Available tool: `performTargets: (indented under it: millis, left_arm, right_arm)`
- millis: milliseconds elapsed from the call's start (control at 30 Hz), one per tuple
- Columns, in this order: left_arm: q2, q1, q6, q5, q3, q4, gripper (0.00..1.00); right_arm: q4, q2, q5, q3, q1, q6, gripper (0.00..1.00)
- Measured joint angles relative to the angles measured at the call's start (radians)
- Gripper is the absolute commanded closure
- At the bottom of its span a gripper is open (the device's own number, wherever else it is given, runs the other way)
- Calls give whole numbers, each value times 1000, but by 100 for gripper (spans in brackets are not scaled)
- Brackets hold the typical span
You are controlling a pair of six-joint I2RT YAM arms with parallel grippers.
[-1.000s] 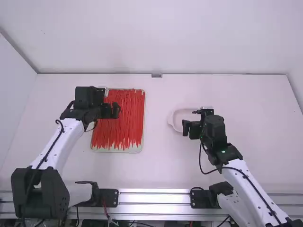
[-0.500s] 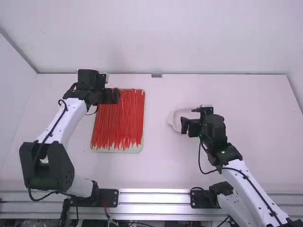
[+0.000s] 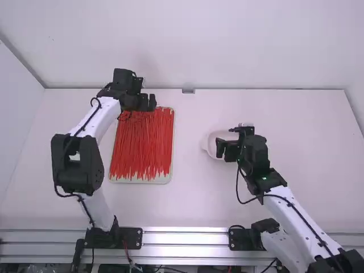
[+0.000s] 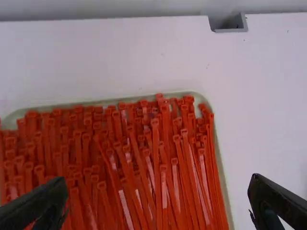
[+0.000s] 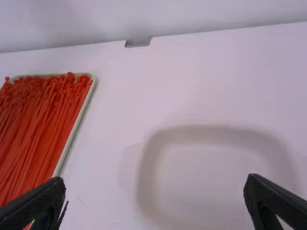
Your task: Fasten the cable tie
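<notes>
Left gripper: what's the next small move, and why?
Probably lower the left gripper straight down and close on one of the red plastic cable ties. It is wide open and holds nothing, and it hangs above the far end of the pale rectangular tray, where the tie heads bunch together. One tie has to be picked out before any fastening.

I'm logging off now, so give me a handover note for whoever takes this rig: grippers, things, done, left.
Left gripper: jaws open, empty, above the far end of the red cable ties piled in their tray.
Right gripper: jaws open, empty, above the white dish right of that tray.
Done: nothing; no tie picked up or looped.
Left: pick one tie, thread its tail through its head, pull tight.
</notes>
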Motion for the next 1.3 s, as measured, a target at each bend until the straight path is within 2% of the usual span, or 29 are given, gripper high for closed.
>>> performTargets:
  millis: [400,733,967,1033,1300]
  left_arm:
    - [114,-66,0,-71,42,138,0]
    - [233,-67,0,-78,42,220,7]
    - [278,-67,0,-78,26,255,17]
    - [284,-67,1,-78,26,264,26]
    - [307,-67,-1,-79,26,272,49]
  right_arm:
    - [0,9,-2,0,2,-5,1]
    - [-4,9,0,0,2,-6,1]
    - [-14,9,-1,0,2,-17,1]
    - [-17,9,-1,0,2,-20,1]
    - [-24,9,-2,0,-9,-23,1]
